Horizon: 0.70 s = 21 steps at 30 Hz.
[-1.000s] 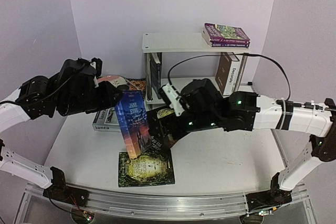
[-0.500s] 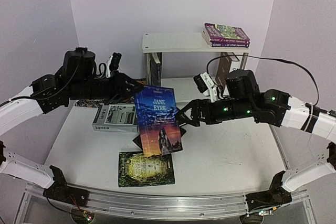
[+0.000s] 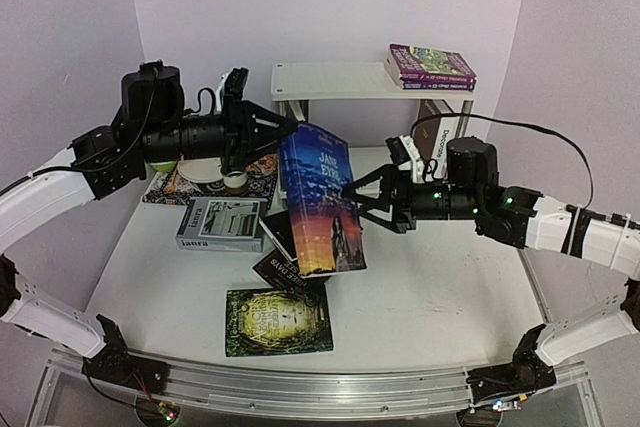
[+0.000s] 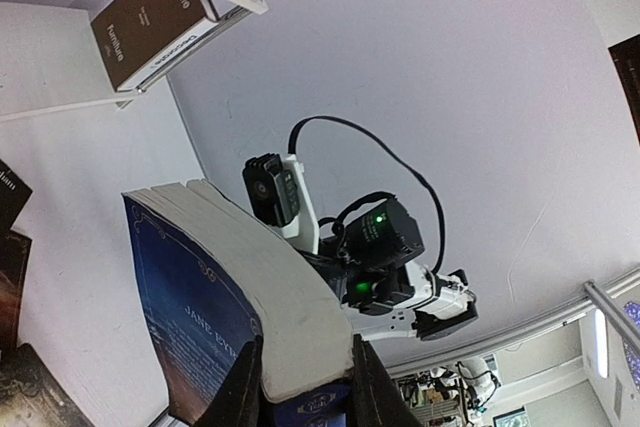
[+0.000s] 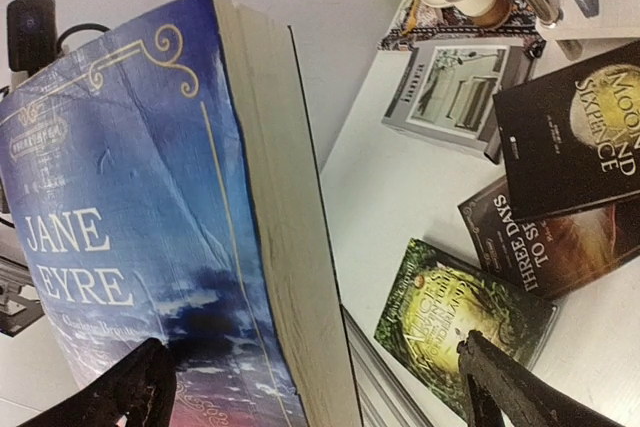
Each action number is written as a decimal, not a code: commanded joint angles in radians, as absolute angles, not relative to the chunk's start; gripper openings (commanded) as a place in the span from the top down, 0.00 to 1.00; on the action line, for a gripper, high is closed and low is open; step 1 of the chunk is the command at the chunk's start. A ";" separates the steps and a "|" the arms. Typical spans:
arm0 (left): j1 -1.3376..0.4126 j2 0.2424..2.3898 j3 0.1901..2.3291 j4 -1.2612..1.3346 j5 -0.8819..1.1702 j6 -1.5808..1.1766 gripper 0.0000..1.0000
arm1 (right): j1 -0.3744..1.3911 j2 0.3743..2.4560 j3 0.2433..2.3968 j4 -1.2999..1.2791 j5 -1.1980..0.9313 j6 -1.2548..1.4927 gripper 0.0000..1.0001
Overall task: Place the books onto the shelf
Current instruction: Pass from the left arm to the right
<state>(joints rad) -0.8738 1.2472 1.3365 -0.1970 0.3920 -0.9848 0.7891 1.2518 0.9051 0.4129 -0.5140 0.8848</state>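
My left gripper [image 3: 289,130] is shut on the top edge of the blue "Jane Eyre" book [image 3: 322,202], which hangs tilted in the air in front of the shelf [image 3: 335,81]. The left wrist view shows its page block [image 4: 250,277] pinched between my fingers [image 4: 240,387]. My right gripper [image 3: 358,203] stands open at the book's right edge. In the right wrist view the cover [image 5: 130,237] and page edge lie between those spread jaws [image 5: 320,392] without a grip. Two purple paperbacks [image 3: 431,65] lie on the shelf top. A white-brown book [image 3: 436,139] stands on the lower tier.
On the table lie a grey book [image 3: 220,224], two black books [image 3: 283,263] and a green book [image 3: 278,320]. A patterned mat with dishes [image 3: 215,173] sits at the back left. A dark book [image 3: 295,143] stands at the lower tier's left end.
My left arm has raised the Jane Eyre book and carried it right, toward the shelf. My right gripper pulled back to the right and now straddles the book's right edge.
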 commanded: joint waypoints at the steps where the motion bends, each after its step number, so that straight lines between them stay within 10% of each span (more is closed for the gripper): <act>1: -0.862 1.254 1.497 0.163 0.473 -1.101 1.00 | 0.765 1.247 0.878 0.717 -0.620 1.043 0.02; 15: -0.815 1.327 1.612 0.222 0.534 -1.120 1.00 | 0.760 1.276 0.882 1.086 -0.727 1.335 0.02; 21: -0.783 1.323 1.591 0.225 0.549 -1.127 1.00 | 0.759 1.246 0.878 1.101 -0.733 1.347 0.18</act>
